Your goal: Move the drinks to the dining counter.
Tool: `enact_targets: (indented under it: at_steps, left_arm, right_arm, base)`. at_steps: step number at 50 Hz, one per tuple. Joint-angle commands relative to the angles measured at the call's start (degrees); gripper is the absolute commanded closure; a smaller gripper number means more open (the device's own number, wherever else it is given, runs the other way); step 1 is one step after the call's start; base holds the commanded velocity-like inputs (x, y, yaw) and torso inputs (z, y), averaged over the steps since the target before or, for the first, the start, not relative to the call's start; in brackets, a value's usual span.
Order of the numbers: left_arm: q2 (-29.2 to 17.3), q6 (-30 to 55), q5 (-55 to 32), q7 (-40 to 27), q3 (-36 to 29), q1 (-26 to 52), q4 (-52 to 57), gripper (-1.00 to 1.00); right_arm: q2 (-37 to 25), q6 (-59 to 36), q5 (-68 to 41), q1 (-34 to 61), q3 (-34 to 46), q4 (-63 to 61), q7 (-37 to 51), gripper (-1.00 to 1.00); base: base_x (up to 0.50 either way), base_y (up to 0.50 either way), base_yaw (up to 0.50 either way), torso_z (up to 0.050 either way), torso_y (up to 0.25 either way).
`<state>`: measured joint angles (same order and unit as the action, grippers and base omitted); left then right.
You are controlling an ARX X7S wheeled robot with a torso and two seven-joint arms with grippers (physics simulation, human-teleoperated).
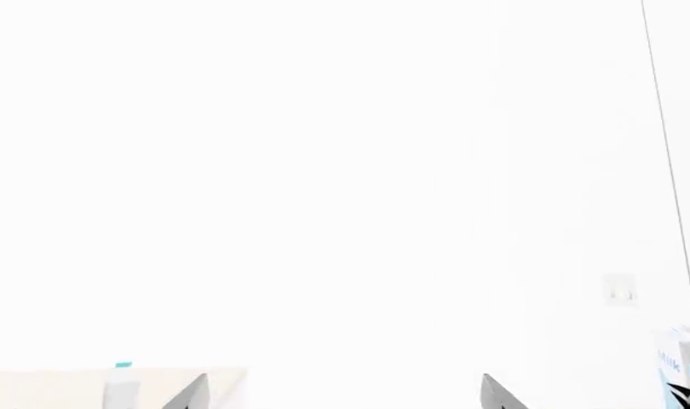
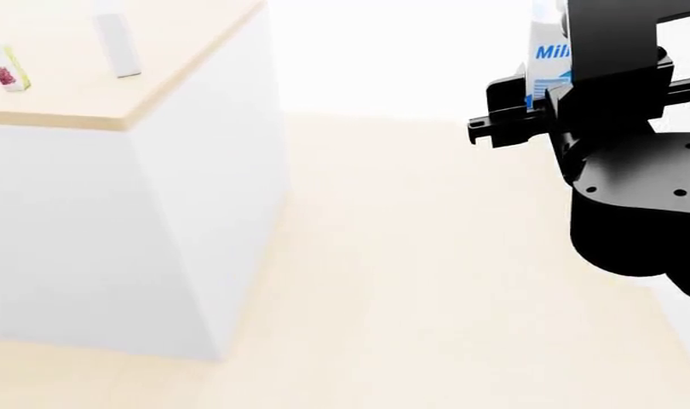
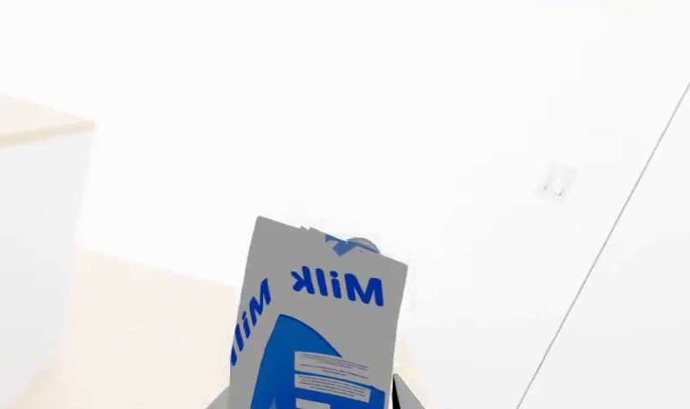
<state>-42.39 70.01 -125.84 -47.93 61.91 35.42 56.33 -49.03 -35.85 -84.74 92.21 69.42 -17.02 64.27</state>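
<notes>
The white-and-blue Milk carton [image 3: 317, 324] stands upright between the jaws of my right gripper [image 3: 311, 402], which is shut on it. In the head view this Milk carton [image 2: 546, 51] is held high at the upper right by the right gripper [image 2: 532, 98], well off the dining counter [image 2: 163, 85] at the left. On that counter stand the small raspberry carton [image 2: 4, 68] and the white bottle [image 2: 117, 47]. My left gripper [image 1: 342, 397] is open with nothing between its fingers. Its view shows the teal-capped bottle [image 1: 120, 385] and the edge of the Milk carton [image 1: 686, 366].
The counter's near corner [image 2: 123, 123] and its light-grey side panel [image 2: 220, 187] lie between me and the counter's far part. Pale beige floor [image 2: 436, 273] spreads ahead. A white wall with a switch plate [image 3: 558, 181] lies beyond.
</notes>
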Motion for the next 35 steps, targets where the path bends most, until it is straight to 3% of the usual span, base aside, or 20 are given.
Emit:
enact_targets:
  at_steps: [1,35]
  left_arm:
    - [0.3,0.2,0.0,0.0,-0.2,0.0,0.1,-1.0]
    - [1.0,1.4,0.4,0.3,-0.5,0.6,0.1,-1.0]
  right_arm:
    - [-0.1,-0.8,1.4,0.7,-1.0,-0.2,0.1,1.0]
    - [0.4,-1.6,2.0,0.6,-0.9,0.4,0.1,1.0]
  base:
    - [-0.06,0.5,0.0,0.0,0.0]
    - [-0.01,0.5,0.0,0.0,0.001]
